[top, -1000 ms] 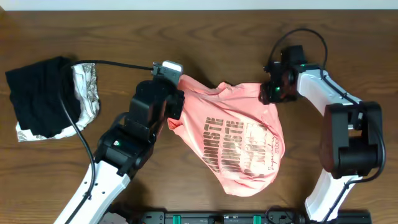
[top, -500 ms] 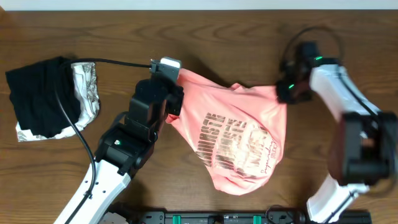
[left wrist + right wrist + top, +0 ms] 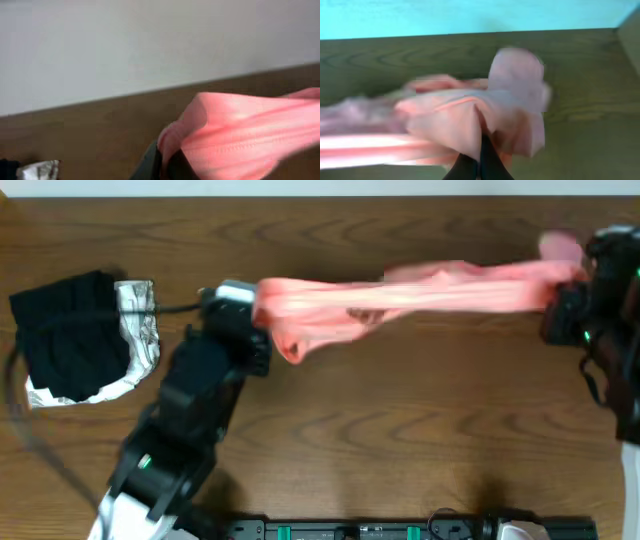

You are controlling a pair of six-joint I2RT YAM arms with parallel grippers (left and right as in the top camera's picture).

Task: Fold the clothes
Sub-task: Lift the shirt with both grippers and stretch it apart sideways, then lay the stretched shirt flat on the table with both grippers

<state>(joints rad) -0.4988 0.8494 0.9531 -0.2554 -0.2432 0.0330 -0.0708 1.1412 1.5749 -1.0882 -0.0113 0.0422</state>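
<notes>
The salmon-pink T-shirt (image 3: 410,292) is stretched into a long horizontal band above the table, held between both grippers. My left gripper (image 3: 258,310) is shut on its left end; in the left wrist view the pink fabric (image 3: 240,140) bulges out of the jaws (image 3: 167,165). My right gripper (image 3: 568,295) is shut on its right end; in the right wrist view the cloth (image 3: 470,120) bunches over the shut fingers (image 3: 481,160). The lettering is hidden in the folds. The frames are blurred by motion.
A folded black garment (image 3: 65,330) lies at the far left on a silvery-white patterned cloth (image 3: 138,330). The wooden table (image 3: 380,440) lies under the shirt. A black rail (image 3: 360,530) runs along the front edge.
Both arms have moved apart and up. The shirt, which hung loosely on the table with its lettering showing, is now pulled taut into a narrow band in the air.
</notes>
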